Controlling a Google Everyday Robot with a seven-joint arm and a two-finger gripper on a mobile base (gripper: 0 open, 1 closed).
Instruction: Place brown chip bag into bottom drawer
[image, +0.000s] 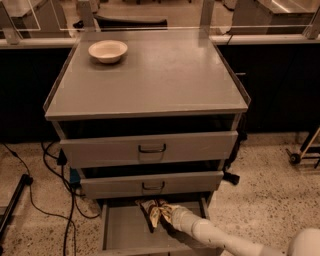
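The brown chip bag (153, 211), cream-yellow and dark brown, sits inside the open bottom drawer (125, 231) near its back, just under the middle drawer's front. My gripper (166, 218) reaches into the drawer from the lower right on a white arm and is at the bag's right end, touching it. The bag and the arm hide the gripper's tips.
A round cream bowl (108, 50) stands at the back left of the grey cabinet top (165, 75). The top drawer (150, 148) and middle drawer (152, 184) are pulled out slightly. Black cables (50, 170) lie on the floor to the left. A wheeled stand (302, 152) is at the right.
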